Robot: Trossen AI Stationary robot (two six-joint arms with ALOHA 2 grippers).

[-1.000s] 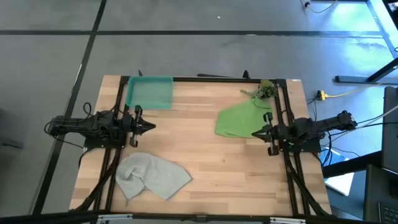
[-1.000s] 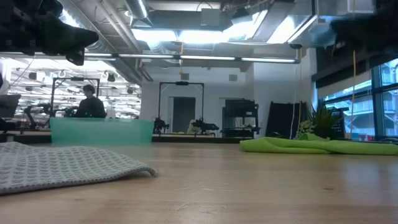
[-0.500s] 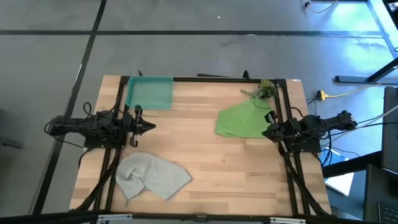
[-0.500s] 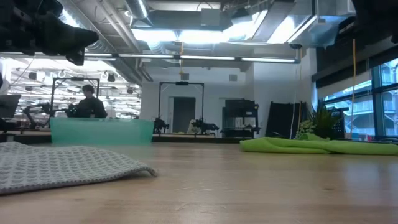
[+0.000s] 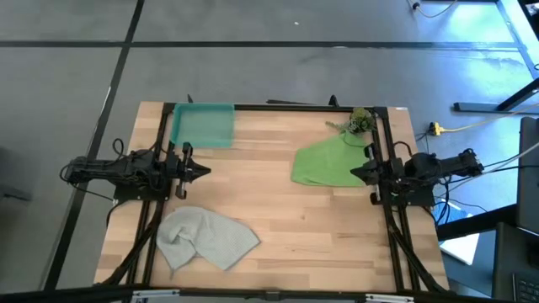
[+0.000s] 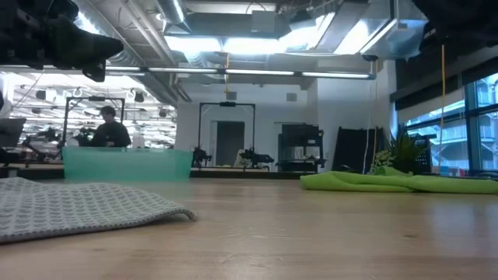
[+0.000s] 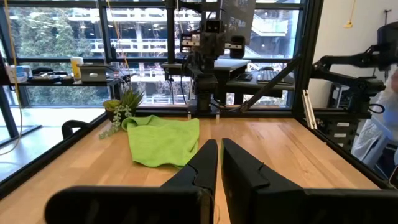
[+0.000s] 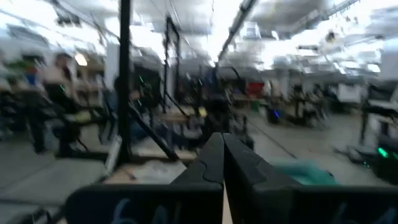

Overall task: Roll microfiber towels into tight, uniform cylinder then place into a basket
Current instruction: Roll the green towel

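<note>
High view: both towels lay flat, unrolled.
Green towel: far right, beside the plant sprig.
Grey towel: near left (crumpled).
Basket: far-left corner.
Left gripper: fingers together, holding nothing.
Right gripper: closed, at the green towel's edge.

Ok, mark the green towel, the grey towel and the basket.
green towel (image 5: 324,164), high view, middle of the cloth.
grey towel (image 5: 206,238), high view, middle of the crumpled cloth.
basket (image 5: 203,126), high view, its floor.
</note>
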